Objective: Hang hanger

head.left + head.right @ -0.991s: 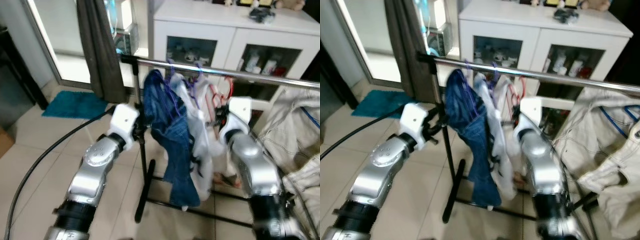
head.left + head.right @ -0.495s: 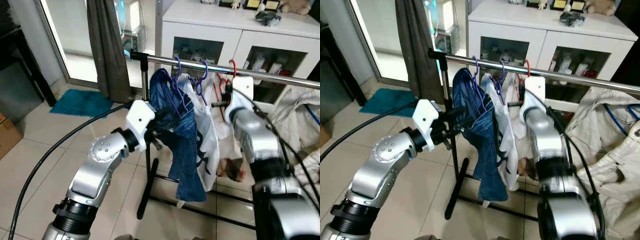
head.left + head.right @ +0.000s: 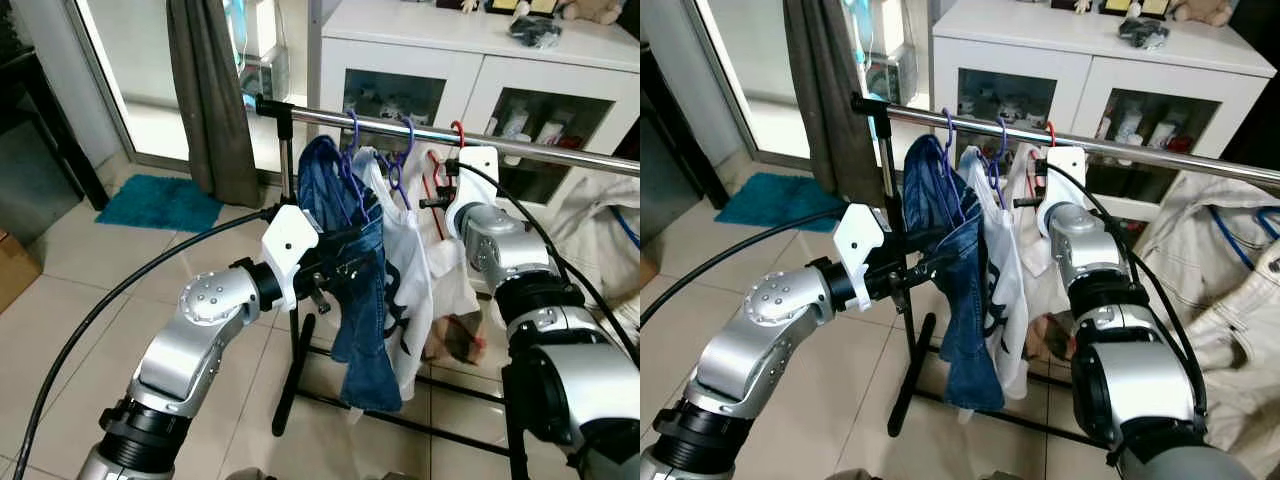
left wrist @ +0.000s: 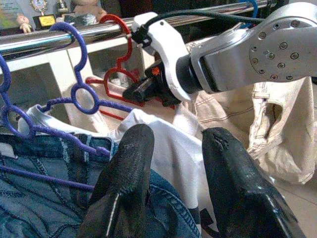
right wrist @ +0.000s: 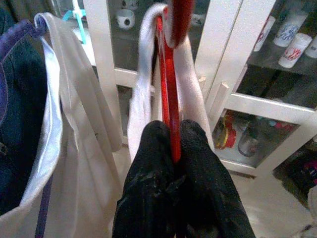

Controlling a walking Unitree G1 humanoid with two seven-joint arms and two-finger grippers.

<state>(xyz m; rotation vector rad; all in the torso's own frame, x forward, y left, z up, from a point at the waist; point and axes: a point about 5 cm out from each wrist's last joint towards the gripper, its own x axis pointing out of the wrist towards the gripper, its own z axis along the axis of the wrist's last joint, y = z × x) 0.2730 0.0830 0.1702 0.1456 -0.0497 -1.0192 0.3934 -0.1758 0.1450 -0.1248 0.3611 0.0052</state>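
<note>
Red hanger (image 5: 170,89), seemingly upright, hook uppermost.

Red hanger (image 5: 170,94) hook cut off by edge; cabinet contents indistinct

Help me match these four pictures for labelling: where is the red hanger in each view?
Left eye view: red hanger hooked on the rail, right of the purple hangers, at the right gripper.
Right eye view: hanger on the rail, above the right arm's white wrist.
Left wrist view: hanger under the rail, beside the right gripper.
Right wrist view: hanger pinched between the black fingers.
Shared landmark: rail.
</note>
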